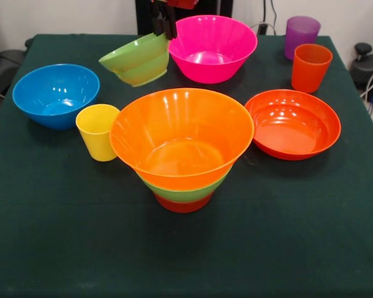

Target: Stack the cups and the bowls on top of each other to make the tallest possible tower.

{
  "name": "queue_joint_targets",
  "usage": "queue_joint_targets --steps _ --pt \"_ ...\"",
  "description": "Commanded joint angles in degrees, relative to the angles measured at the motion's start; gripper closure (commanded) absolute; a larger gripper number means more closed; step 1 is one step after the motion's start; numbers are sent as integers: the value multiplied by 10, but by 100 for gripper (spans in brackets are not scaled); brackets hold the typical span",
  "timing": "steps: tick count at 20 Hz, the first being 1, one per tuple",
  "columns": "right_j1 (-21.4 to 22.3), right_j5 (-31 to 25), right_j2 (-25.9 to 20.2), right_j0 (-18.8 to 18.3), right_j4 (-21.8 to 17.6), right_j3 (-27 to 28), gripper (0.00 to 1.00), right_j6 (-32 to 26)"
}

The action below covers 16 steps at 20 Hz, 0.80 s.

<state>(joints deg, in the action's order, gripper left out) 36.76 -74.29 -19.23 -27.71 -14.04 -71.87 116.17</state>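
The tower stands mid-table: a large yellow-orange bowl [181, 133] nested on a medium green bowl [188, 193], which rests on a small red-orange bowl [183, 204]. My gripper [165, 30] comes down at the top and is shut on the rim of the small green bowl [135, 59]. That bowl hangs tilted above the table, left of the pink bowl [212, 46]. The yellow cup [97, 131] stands apart from the tower, to its left. At the right rear stand the orange cup [310, 67] and, behind it, the purple cup [301, 34].
A blue bowl [56, 94] sits at the left. A shallow orange bowl [293, 123] lies right of the tower. The dark green tablecloth [186, 261] covers the table. Black equipment and cables show past the right edge.
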Motion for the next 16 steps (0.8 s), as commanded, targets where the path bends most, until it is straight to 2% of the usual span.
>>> queue_joint_targets --steps 1,9,16 --pt "-41 -59 18 30 -2 65 100 78" --pt "-81 -74 24 46 3 126 100 78" --pt "-110 -57 30 58 -1 165 100 71"
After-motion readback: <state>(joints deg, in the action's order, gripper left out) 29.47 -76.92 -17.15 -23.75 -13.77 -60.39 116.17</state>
